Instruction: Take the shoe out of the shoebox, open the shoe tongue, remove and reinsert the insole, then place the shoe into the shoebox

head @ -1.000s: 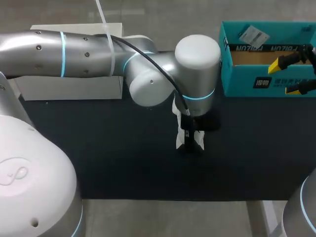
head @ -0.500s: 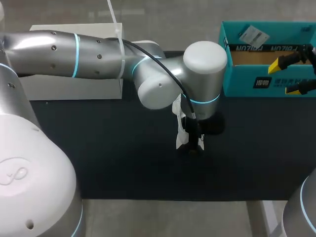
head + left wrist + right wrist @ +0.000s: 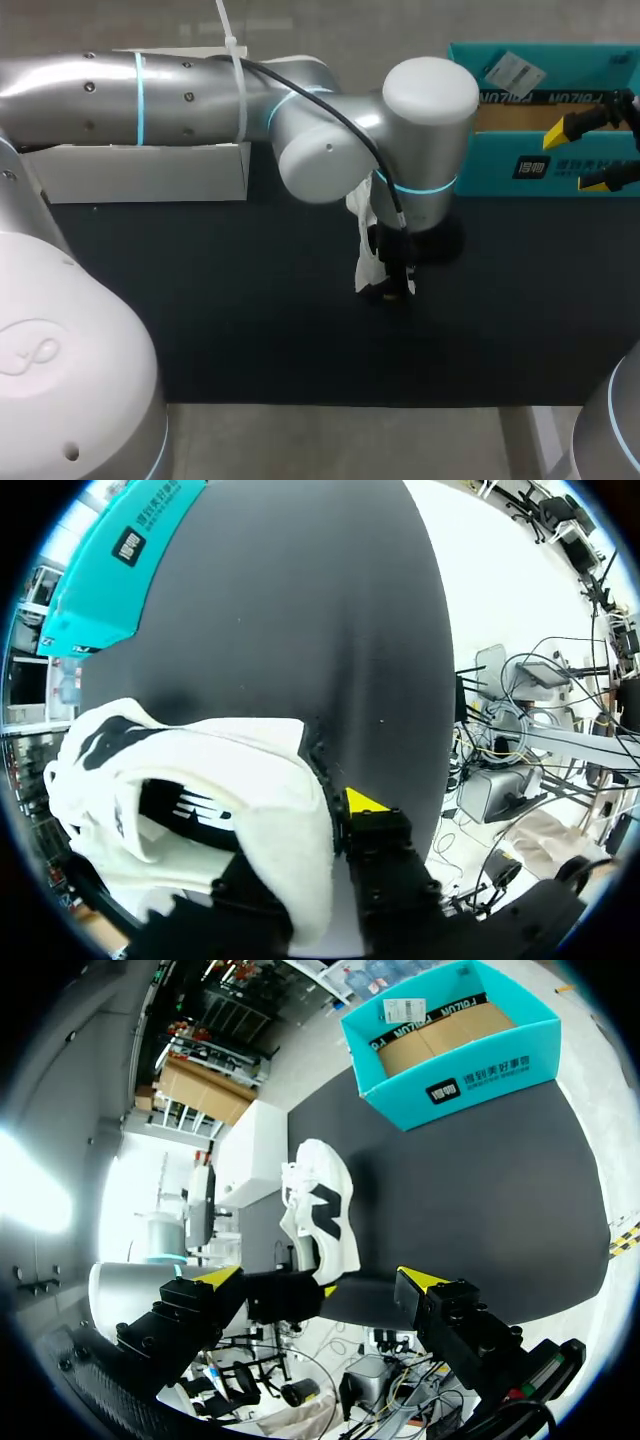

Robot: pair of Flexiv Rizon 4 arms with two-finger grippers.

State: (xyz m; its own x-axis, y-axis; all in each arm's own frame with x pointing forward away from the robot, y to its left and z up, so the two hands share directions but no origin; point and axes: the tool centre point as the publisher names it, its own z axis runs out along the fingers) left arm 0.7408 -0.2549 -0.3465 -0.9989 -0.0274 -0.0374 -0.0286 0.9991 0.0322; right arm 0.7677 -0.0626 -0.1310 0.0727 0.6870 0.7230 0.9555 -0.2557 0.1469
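Note:
A white shoe [image 3: 365,238] with black markings stands tipped up on the black mat at the middle of the table. My left gripper [image 3: 392,284] grips it from above. In the left wrist view the shoe [image 3: 200,780] fills the space by my left gripper [image 3: 332,815], whose fingers clamp the rim of the shoe's opening; one yellow fingertip [image 3: 364,802] shows and the other is hidden behind the white fabric. The teal shoebox [image 3: 540,165] sits open at the back right. My right gripper [image 3: 592,150] hangs open over the box's right end, holding nothing.
A white box [image 3: 150,172] lies at the back left, partly under my left arm. The black mat [image 3: 250,330] spreads in front of the shoe. In the right wrist view the shoe [image 3: 320,1210] stands between the shoebox [image 3: 470,1070] and my right gripper [image 3: 320,1282].
My left gripper's fingers have drawn together on the shoe's rim. The left arm has shifted a little to the right, and the shoe has tilted with it. The right arm has not moved.

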